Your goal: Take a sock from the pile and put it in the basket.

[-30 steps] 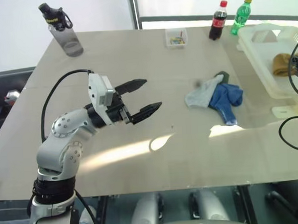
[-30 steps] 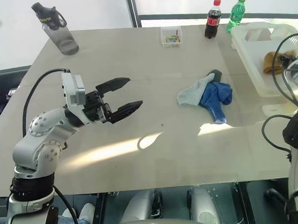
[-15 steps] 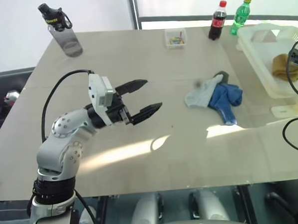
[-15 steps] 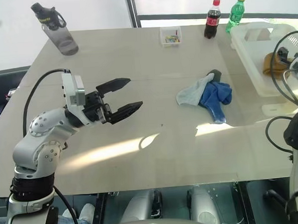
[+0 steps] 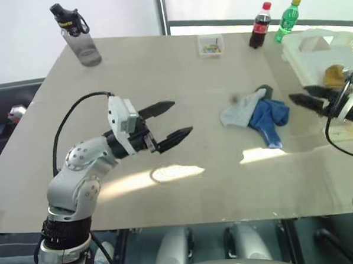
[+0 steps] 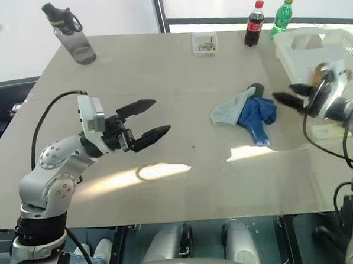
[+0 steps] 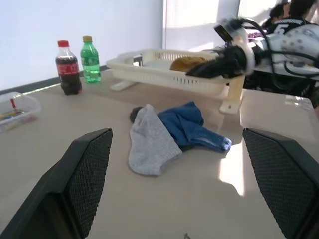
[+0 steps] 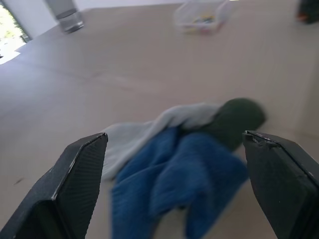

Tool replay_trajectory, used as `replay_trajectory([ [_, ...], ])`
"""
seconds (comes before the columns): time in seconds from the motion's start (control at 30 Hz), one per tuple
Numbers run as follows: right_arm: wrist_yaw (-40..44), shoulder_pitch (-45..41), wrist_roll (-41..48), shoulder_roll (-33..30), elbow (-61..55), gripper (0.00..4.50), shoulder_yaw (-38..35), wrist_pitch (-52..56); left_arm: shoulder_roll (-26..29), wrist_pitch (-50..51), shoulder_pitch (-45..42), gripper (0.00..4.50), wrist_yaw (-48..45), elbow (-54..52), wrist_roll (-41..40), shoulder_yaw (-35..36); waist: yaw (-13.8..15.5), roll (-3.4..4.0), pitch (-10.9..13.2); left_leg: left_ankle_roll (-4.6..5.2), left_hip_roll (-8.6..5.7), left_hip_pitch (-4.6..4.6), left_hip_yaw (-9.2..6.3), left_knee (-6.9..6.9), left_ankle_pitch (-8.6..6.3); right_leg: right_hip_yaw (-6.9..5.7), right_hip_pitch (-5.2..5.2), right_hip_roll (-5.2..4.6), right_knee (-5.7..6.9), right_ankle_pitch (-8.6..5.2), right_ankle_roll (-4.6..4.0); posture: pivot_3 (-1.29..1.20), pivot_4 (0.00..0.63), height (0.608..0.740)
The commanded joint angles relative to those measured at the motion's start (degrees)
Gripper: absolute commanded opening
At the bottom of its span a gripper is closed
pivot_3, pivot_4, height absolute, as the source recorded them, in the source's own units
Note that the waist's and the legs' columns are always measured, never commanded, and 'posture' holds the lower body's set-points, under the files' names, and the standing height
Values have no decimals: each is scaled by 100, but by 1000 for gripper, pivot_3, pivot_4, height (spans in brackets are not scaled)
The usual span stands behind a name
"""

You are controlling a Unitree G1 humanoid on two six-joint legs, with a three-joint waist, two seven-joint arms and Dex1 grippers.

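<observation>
- Over the right side of the tabletop [image 5: 169, 215], the right end effector [image 6: 288, 96] hangs with its two black fingers spread apart and nothing between them, aimed toward the pile [image 5: 255, 113].
- The left end effector [image 5: 169, 122] hovers over the middle of the tabletop, fingers also wide apart and empty, well apart from the socks.
- The pile now shows a light grey sock [image 7: 149, 142] lying against a blue sock [image 7: 192, 124], with a dark rounded bit [image 8: 234, 119] at its far edge.
- The mustard-yellow sock [image 5: 333, 74] lies inside the cream-white basket [image 7: 149, 67] at the right edge of the tabletop.
- Judging by that, the task looks done for this sock; the grey and blue ones remain outside the basket.
- Writing: the grey water bottle [image 5: 79, 33] carries yellow lettering on its black cap strap, too small to read. The red-labelled cola bottle [image 5: 258, 26] and green soda bottle [image 5: 288, 19] show no legible brand. A small clear box [image 5: 210, 45] bears no writing.
</observation>
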Motion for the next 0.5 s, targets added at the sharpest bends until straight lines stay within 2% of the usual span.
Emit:
replay_trajectory([
  [0.03,10,525,393,-50,-969,4478,-331,219,62,11,266,4500,149,-310,-51,231,0,0,0,0,0,4,-1,0,0,-1,3,0,0,0,0,0,150,740],
  [0.33,285,1762,953,-218,-2298,4478,-493,360,296,86,1238,4500,145,-828,-299,581,19,0,0,1,1,2,-7,-3,-1,-3,2,0,-5,0,-1,0,150,740],
  [0.5,737,2546,665,-329,-2653,4478,-415,-371,394,33,1798,4500,207,-1026,-274,851,72,-1,0,4,1,0,-9,-2,-3,-6,3,-2,-9,0,-2,0,150,740],
])
